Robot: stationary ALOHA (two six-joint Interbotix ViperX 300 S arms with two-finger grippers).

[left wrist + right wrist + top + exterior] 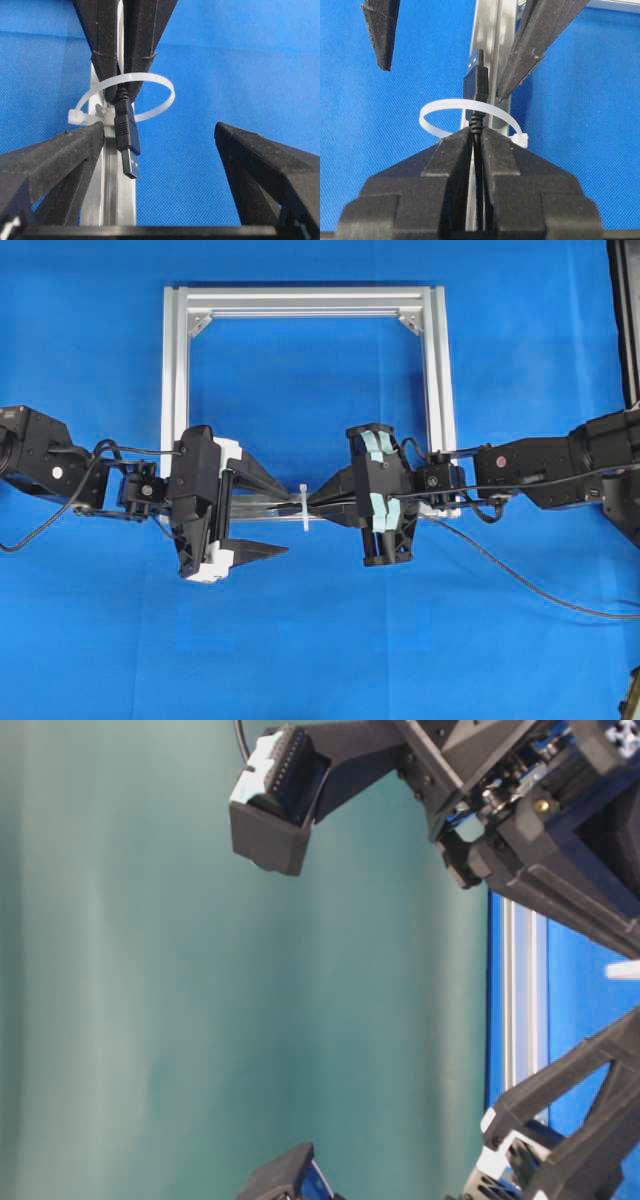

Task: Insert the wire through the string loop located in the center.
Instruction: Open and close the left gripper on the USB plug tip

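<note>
On the left, the left gripper point(262, 515) stands wide open and holds nothing; in the overhead view its far finger reaches toward the middle along the near bar of the silver frame point(305, 302), and its near finger sits apart on the blue cloth. In the middle, the string loop point(131, 96) is fastened to that near bar, and the plug of the wire point(127, 142) has already poked through it from the right and juts out between the open fingers. On the right, the right gripper point(322, 502) is clamped on the wire just behind the plug, right up against the loop; the rest of the wire trails off to the right across the cloth. The likely trouble is the handover: if the left fingers close off-centre they could knock the plug sideways or press the loop against the bar, and if the right one lets go too soon the springy cable may pull the plug back out. In the overhead view the plug itself is lost among dark fingertips, and the loop shows only as a small white sliver. The table-level view is mostly blank wall with arm parts cut off at the edges.
</note>
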